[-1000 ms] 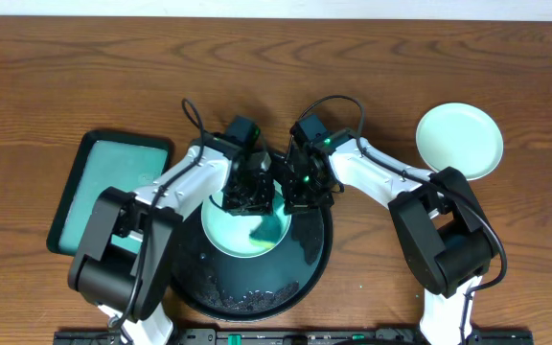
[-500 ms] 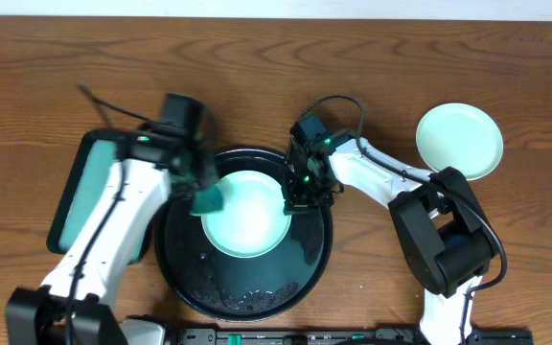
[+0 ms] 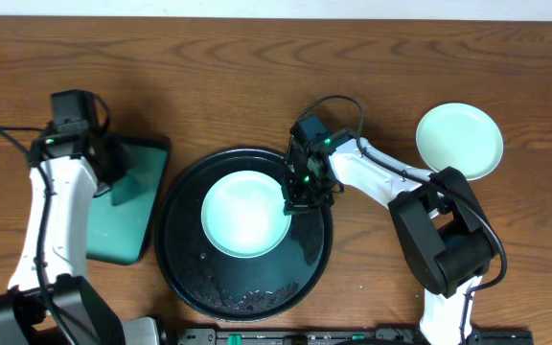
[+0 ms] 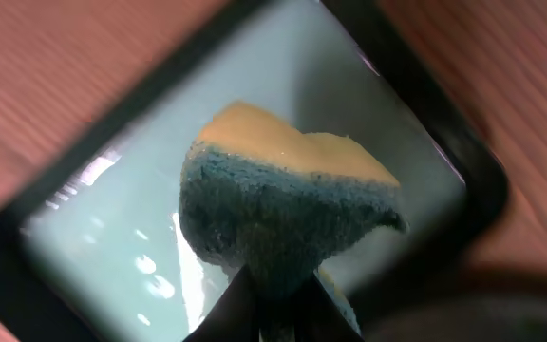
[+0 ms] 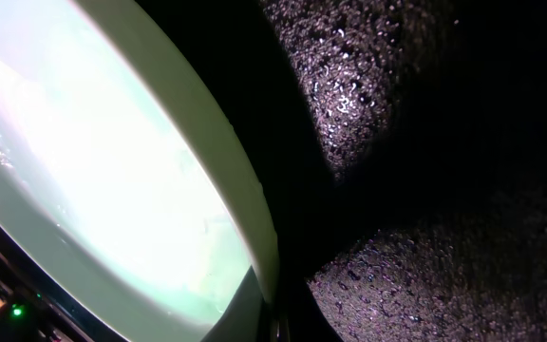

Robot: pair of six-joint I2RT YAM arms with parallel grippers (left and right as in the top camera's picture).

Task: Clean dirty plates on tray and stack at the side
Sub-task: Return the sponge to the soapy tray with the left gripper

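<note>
- The left gripper (image 3: 118,180) has swung off the plate (image 3: 245,213), which now lies well apart from it, toward the other arm.
- The sponge (image 4: 283,209) pinched in its fingers now hangs over the teal tray (image 3: 113,235), directly below it.
- The plate's face, earlier hidden under this gripper, is uncovered.

- The bottom edge of the left wrist view cuts off the left gripper (image 4: 275,302); only finger ends pinching the sponge (image 4: 283,214) show.
- The sponge hides the middle of the teal tray (image 4: 103,256).
- From overhead, the right gripper (image 3: 302,196) covers the right rim of the plate (image 3: 242,213); its grip cannot be told.
- Specks on the black tray (image 3: 314,254) are too small to tell.
</note>
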